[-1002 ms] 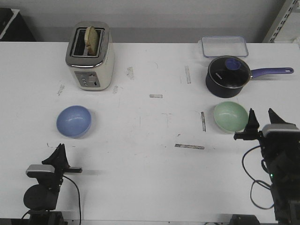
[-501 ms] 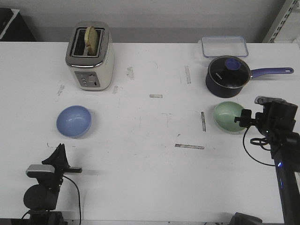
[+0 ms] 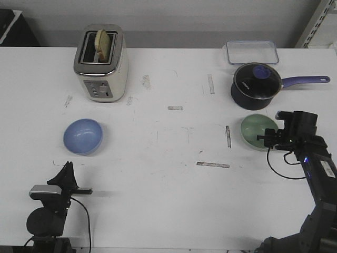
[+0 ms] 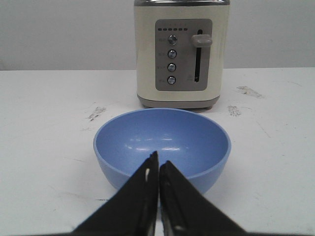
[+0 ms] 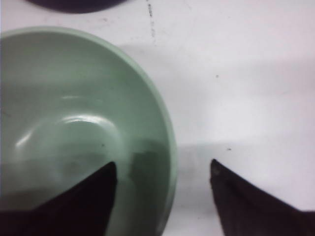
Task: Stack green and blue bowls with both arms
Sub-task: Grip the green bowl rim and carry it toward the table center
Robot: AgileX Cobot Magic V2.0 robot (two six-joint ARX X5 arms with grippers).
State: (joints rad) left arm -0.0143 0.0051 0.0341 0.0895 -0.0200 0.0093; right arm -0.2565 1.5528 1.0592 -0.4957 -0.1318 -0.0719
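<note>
Green bowl (image 3: 258, 131): right tool (image 5: 163, 173) has advanced, now spread astride its 3 o'clock rim, grasp pending; left tool (image 4: 158, 169) closed, empty.

1. Blue bowl (image 3: 83, 136) – small, round, smooth, light periwinkle; upright and empty on the left side of the table.
2. Green bowl (image 3: 258, 131) – same size, pale mint; upright and empty, well apart on the right.

Even, bright overhead light washes the white worktop (image 3: 168, 184) and leaves only soft, short shadows. The front view is sharp. In the right wrist view the green bowl (image 5: 74, 123) looks soft, with pale glare inside and a blurred shadow toward 3 o'clock.
</note>
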